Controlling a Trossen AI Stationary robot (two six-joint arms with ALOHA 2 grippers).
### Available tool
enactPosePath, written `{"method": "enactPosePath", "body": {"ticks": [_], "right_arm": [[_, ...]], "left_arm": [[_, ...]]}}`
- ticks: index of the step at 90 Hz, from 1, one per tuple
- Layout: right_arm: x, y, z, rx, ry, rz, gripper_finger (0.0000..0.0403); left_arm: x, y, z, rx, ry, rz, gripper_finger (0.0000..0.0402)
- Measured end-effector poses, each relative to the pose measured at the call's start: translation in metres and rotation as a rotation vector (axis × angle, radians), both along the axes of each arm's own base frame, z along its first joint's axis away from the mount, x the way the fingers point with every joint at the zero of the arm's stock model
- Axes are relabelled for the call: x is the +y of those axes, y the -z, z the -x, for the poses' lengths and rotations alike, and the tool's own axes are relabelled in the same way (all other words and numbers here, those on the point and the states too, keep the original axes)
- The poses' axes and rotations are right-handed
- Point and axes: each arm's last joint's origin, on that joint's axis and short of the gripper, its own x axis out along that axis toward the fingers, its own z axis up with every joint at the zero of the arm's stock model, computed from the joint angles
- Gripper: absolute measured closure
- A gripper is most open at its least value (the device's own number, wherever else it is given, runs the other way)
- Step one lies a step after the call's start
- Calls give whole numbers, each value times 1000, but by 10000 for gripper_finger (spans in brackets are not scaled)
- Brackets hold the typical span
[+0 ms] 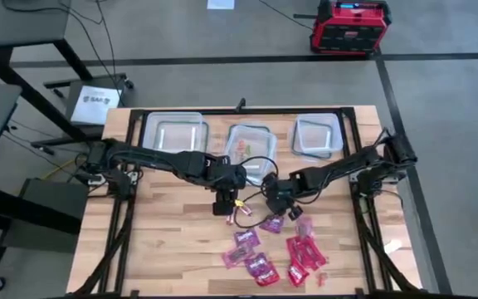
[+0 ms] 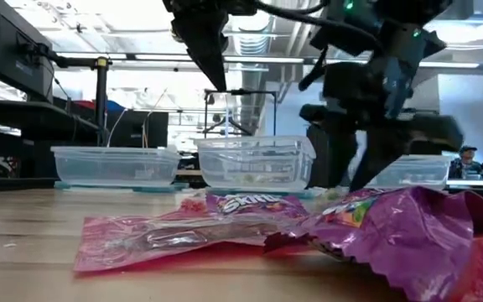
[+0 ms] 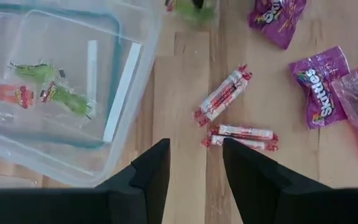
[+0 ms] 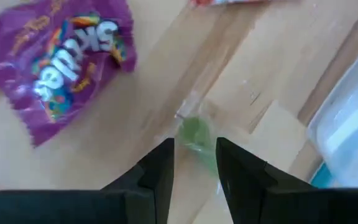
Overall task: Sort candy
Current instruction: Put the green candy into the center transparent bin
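Note:
Red and purple candy packets (image 1: 265, 249) lie in a heap on the near right of the wooden table. Two white-and-red candy rolls (image 3: 224, 94) (image 3: 241, 135) lie loose just ahead of my left gripper (image 3: 196, 149), which hovers open above the table (image 1: 225, 206) near the middle container (image 1: 251, 149). That container holds a few green and red sweets (image 3: 42, 87). My right gripper (image 4: 194, 146) is low over the table (image 1: 282, 205), open over a small green candy (image 4: 197, 137) in a clear wrapper, beside a purple Skittles packet (image 4: 61, 62). My right gripper has the green candy below its two open fingertips, coming from above and pointing down. The clear wrapper end (image 4: 188, 113) sticks out beyond the fingers. I cannot tell whether the candy is clear of the wood or still resting on it.
Three clear containers stand along the far side: left (image 1: 175, 133), middle, and right (image 1: 318, 134). The two grippers are close together at the table's middle. Bare wood lies at the near left (image 1: 164, 249).

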Motion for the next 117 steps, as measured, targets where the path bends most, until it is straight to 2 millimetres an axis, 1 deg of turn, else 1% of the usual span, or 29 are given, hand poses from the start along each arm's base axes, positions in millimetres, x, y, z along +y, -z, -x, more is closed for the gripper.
{"method": "enactPosePath", "body": {"ticks": [8,15,23,26,31,36,42,54,64,73,79,84,89,94,98,105,117], "right_arm": [[-3,10,-5,1,25,-2,299],[-3,14,-6,12,46,-10,324],[-1,13,-5,17,71,-24,380],[0,10,-3,17,72,-22,390],[1,5,0,14,87,1,393],[3,-4,5,2,96,23,397],[3,-23,9,-25,101,31,401],[-5,-58,15,-120,149,67,402],[-24,-80,12,-268,224,104,403],[-49,-86,4,-373,350,67,401],[-68,-86,-2,-432,442,36,394],[-82,-85,-5,-459,489,31,380],[-91,-82,-3,-433,499,29,360],[-94,-84,-2,-442,503,27,337],[-92,-87,0,-442,501,23,318],[-82,-95,11,-408,496,1,285],[-51,-113,37,-326,520,-113,236]], "left_arm": [[0,0,-1,-7,0,1,268],[0,0,0,-5,0,1,268],[0,0,0,-3,0,1,268],[0,0,0,-3,0,1,268],[0,0,0,-3,-1,1,268],[0,0,0,-3,0,1,268],[0,0,0,-5,3,-1,268],[0,0,-1,-8,3,-1,268],[0,-1,-1,-16,2,-1,268],[0,-1,-1,-13,2,-2,268],[0,0,0,4,2,-4,268],[1,1,1,16,-5,-3,268],[1,1,3,30,-15,0,268],[1,2,4,43,-23,2,268],[1,3,5,58,-30,4,268],[1,3,8,82,-38,5,268],[2,3,8,82,-44,-9,268]]}}
